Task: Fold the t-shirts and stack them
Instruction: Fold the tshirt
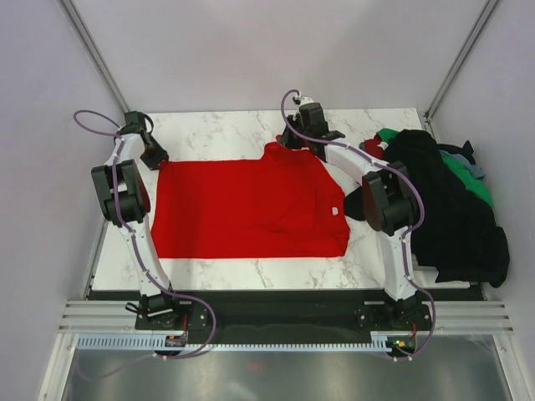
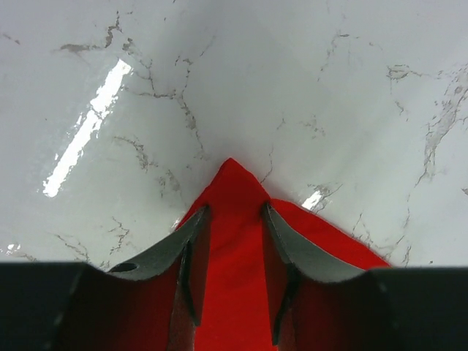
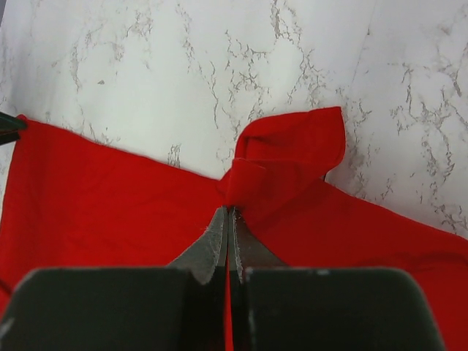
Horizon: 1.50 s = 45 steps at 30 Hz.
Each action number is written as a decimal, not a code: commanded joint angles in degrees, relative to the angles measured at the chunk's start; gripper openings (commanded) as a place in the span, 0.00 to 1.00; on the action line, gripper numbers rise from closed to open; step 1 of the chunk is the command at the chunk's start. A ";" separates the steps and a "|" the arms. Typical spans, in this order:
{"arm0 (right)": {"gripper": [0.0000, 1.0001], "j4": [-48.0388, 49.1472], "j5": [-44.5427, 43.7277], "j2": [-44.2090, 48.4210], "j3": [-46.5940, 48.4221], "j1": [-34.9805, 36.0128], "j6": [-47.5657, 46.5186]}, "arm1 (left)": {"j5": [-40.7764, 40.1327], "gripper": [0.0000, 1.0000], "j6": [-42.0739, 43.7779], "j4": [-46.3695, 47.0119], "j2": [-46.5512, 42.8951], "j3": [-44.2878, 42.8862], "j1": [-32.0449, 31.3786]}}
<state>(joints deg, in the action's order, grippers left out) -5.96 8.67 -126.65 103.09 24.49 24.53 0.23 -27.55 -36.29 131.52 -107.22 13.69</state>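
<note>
**Top external.** We list one red t-shirt (image 1: 242,209), spread mostly flat across the middle of the marble table (image 1: 226,125). Its white neck label (image 1: 334,211) faces up near its right edge. The left gripper (image 1: 155,159) sits at the shirt's far left corner. The right gripper (image 1: 294,142) sits at the far edge, where the cloth rises in a small peak.

We also list a loose heap at the table's right side, just beside the red shirt:
- a black t-shirt (image 1: 456,217) makes up most of it and hangs over the table's right edge
- a green t-shirt (image 1: 460,174) shows from beneath
- a dark red t-shirt (image 1: 374,149) shows at the far end
- a sliver of grey-blue cloth (image 1: 475,167) shows beside the green; we cannot make out its shape

**Left wrist.** The two fingers (image 2: 179,248) stand apart, jaws partly open, closed on nothing. A pointed corner of the red shirt lies on the marble between them. Its tip reaches just past the fingertips.

**Right wrist.** The fingers (image 3: 212,245) are pressed together, pinching the red shirt's far edge. The cloth bunches at the tips, and a folded flap of the shirt curls up just beyond them. The rest of the edge runs flat on the marble to either side.
</note>
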 commanded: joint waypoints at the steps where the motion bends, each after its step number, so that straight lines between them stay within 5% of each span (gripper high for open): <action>1: 0.00 2.35 -0.76 4.21 -1.13 -0.06 -1.24 | 0.91 0.40 -0.05 0.17 0.57 -2.03 -0.07; 7: 0.00 2.09 -0.67 5.89 -2.36 -0.06 -1.94 | 2.14 0.15 -0.57 -0.09 0.31 -2.12 -0.16; 13: 0.00 1.39 -1.02 9.31 -4.38 -0.06 -2.91 | 3.11 0.02 -1.28 -0.79 -3.63 -0.01 -0.07; 19: 0.00 0.95 -0.76 15.90 -9.03 -0.06 -3.70 | 4.25 0.02 -0.84 -1.24 -7.77 4.38 -0.16; 32: 0.00 2.18 -2.95 37.43 -36.70 0.03 -1.16 | 1.18 0.02 -0.05 -1.32 -16.47 12.82 1.69; 45: 0.00 -0.37 -4.45 48.51 -46.75 1.26 -0.10 | -4.62 0.02 3.64 -1.59 -22.36 18.36 1.69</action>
<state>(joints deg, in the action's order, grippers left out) -6.52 5.28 -81.30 57.65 25.39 23.83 -1.83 -26.65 -37.69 112.81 -89.91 15.25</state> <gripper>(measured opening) 0.007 0.029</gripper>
